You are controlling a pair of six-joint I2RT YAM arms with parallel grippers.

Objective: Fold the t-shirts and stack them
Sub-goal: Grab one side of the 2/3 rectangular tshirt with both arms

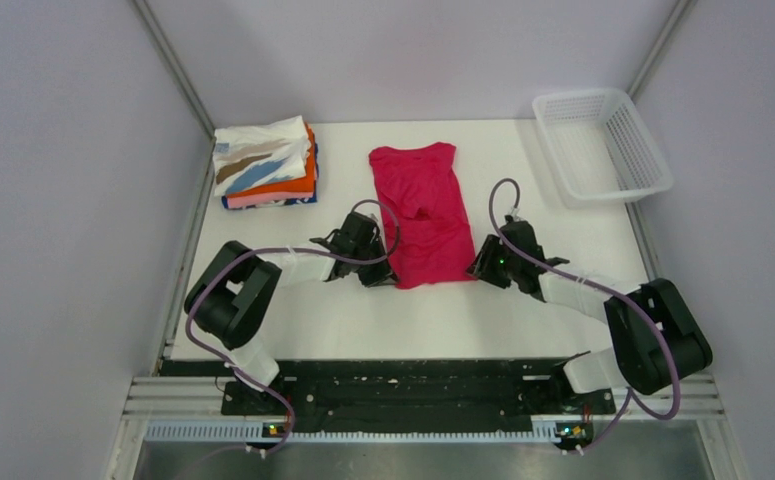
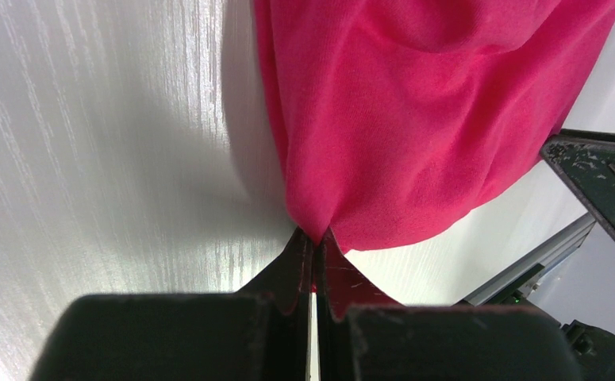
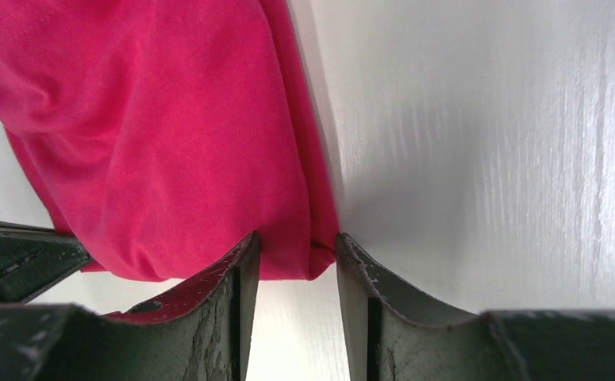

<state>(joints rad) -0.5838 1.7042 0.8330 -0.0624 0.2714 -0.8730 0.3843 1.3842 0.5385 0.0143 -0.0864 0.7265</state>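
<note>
A magenta-red t-shirt (image 1: 421,215) lies flat in the middle of the table, folded into a long strip, collar end far from me. My left gripper (image 1: 381,277) is at its near left corner, and in the left wrist view the jaws (image 2: 317,236) are shut on a pinch of the red cloth (image 2: 415,119). My right gripper (image 1: 478,268) is at the near right corner. In the right wrist view its jaws (image 3: 297,242) stand apart, with the corner of the shirt (image 3: 153,119) between the fingertips. A stack of folded t-shirts (image 1: 266,165), white streaked on top, sits at the far left.
A white mesh basket (image 1: 603,145) stands at the far right corner. Grey walls close in the table on the left, back and right. The rail with both arm bases runs along the near edge (image 1: 393,385).
</note>
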